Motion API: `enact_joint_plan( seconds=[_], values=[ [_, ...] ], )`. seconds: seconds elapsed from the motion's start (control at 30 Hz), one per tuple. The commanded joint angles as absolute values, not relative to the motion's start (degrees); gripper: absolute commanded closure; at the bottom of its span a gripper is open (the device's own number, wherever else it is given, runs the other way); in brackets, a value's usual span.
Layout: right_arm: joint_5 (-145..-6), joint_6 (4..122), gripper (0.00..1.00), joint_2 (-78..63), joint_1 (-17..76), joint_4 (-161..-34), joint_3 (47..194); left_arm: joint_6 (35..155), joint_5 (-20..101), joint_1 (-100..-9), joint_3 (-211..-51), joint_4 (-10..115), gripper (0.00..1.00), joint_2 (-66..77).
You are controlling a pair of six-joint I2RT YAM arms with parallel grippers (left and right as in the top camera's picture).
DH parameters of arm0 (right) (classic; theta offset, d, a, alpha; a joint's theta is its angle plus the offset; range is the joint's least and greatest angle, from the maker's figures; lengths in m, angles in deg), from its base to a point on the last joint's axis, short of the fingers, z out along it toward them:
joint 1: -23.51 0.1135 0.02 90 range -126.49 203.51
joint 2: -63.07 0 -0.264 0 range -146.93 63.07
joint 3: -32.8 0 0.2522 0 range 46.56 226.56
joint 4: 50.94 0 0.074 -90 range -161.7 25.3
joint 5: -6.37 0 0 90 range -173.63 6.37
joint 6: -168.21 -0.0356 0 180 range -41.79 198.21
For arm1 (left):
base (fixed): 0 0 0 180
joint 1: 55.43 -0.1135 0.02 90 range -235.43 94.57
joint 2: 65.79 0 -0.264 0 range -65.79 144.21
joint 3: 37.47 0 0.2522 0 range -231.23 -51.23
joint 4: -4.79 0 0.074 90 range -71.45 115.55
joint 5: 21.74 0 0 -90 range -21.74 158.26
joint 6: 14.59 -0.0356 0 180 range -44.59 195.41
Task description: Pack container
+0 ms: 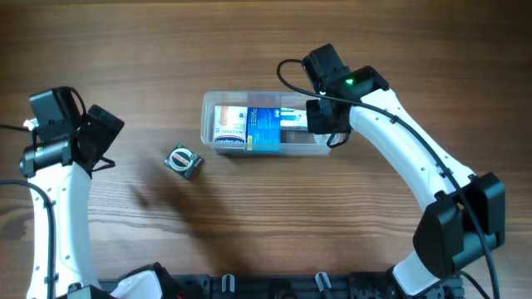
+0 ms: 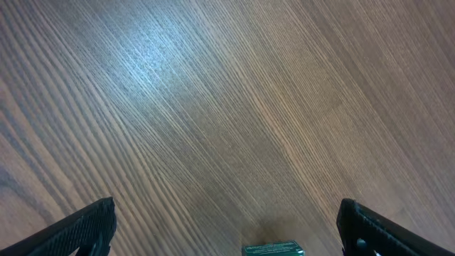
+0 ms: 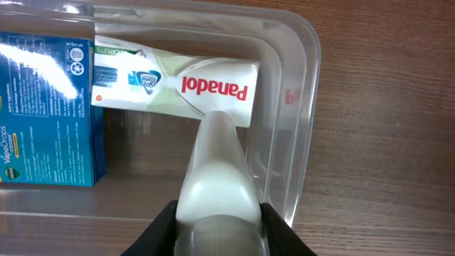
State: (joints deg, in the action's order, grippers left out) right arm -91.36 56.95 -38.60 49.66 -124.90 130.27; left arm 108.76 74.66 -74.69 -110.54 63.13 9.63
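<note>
The clear container (image 1: 208,101) stands at the table's middle, and its rim also shows in the right wrist view (image 3: 313,107). Inside lie a white and orange box (image 1: 230,126), a blue box (image 1: 264,129) (image 3: 46,114) and a white Panadol box (image 3: 178,89). My right gripper (image 1: 320,116) (image 3: 219,231) is shut on a white tube (image 3: 217,171), held over the container's right end with its flat end at the Panadol box. My left gripper (image 1: 104,137) (image 2: 227,231) is open and empty. A small green box (image 1: 183,160) (image 2: 274,249) lies on the table to the right of it.
Bare wooden table (image 1: 125,58) surrounds the container. The arm bases and a black rail (image 1: 274,286) run along the front edge.
</note>
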Motion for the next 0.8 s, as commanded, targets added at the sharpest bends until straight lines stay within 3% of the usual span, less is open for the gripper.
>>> enact_joint_plan(
  seconds=[0.0, 0.6, 0.77],
  values=[
    [-91.4, 55.1, 0.90, -39.6, 49.8, -124.7, 129.9, 109.3, 75.4, -75.1, -110.4, 63.0, 0.00, 8.8],
    [-90.4, 55.8, 0.90, -39.8, 49.8, -119.6, 125.2, 109.3, 75.4, -75.1, -110.4, 63.0, 0.00, 8.8],
    [-86.5, 57.6, 0.94, -39.8, 49.8, -119.6, 125.2, 109.3, 75.4, -75.1, -110.4, 63.0, 0.00, 8.8]
  ],
)
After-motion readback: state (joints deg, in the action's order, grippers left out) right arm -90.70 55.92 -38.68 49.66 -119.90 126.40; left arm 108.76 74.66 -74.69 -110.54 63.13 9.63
